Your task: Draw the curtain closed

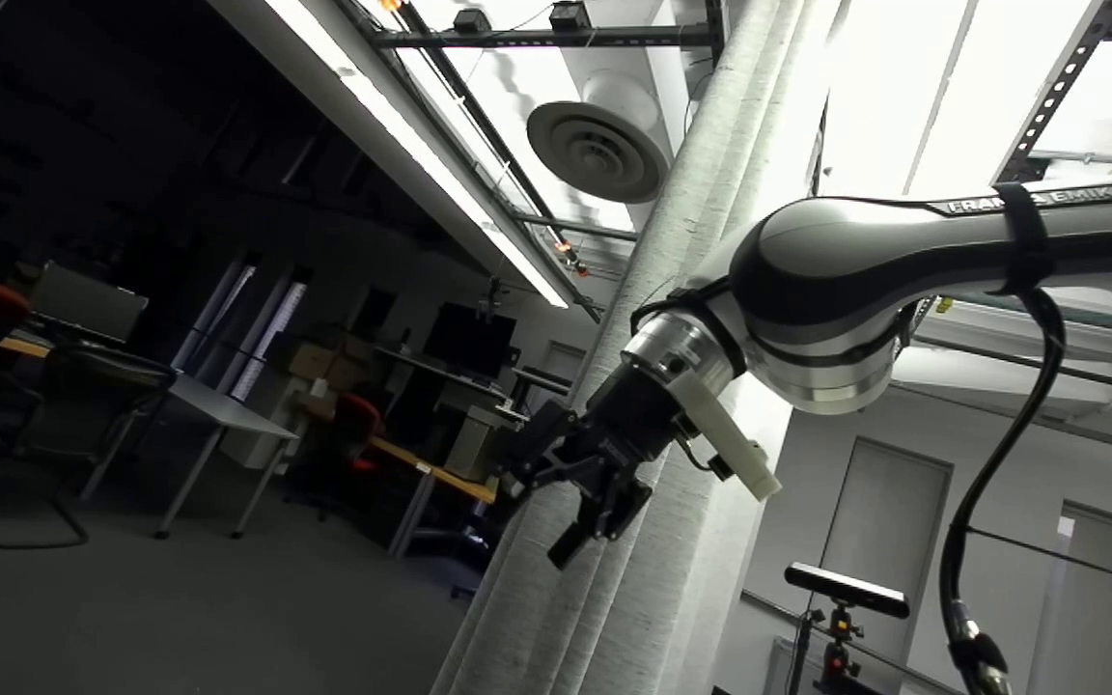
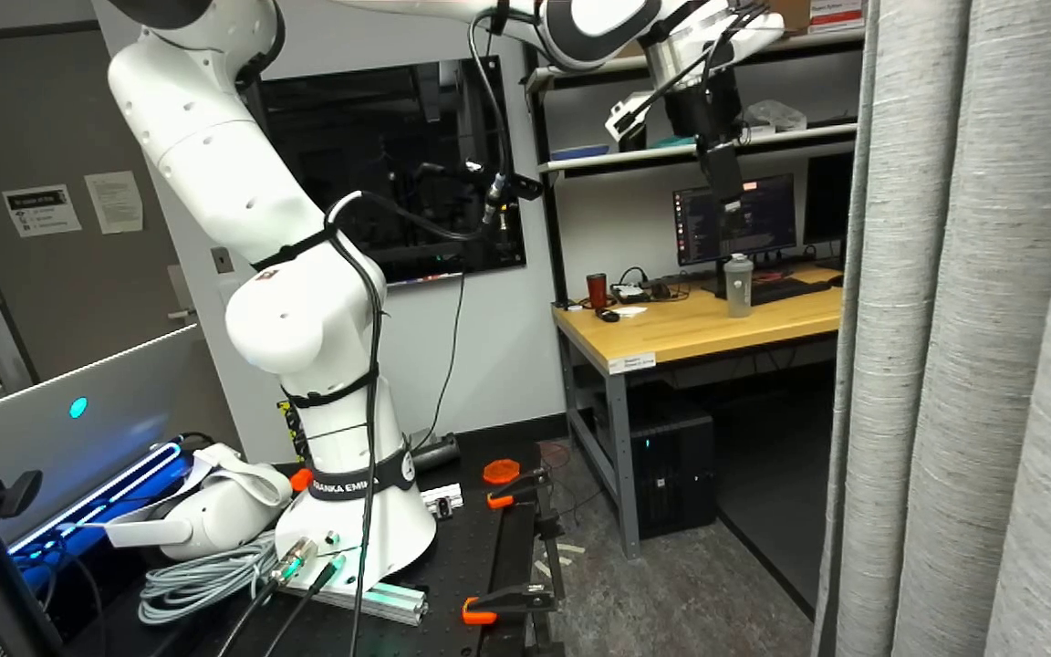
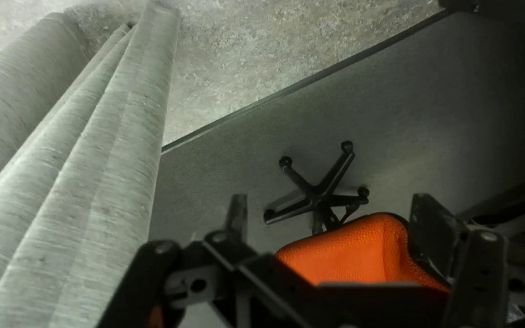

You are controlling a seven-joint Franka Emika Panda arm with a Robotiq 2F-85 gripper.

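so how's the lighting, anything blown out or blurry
In an exterior view, the long white ceiling light is blown out, the upper left near-black; in an exterior view, the pale grey woven curtain shows soft fold shadows; in the wrist view, the black jointed claw looks dark, its nearest parts blurred.

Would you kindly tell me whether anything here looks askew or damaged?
Nothing looks visibly damaged. The curtain oddly slants in an exterior view, but table legs there slant likewise, so that view is probably just tilted.

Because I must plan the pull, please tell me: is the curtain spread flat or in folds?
In folds: the curtain hangs in rounded ridges in both exterior views and the wrist view.
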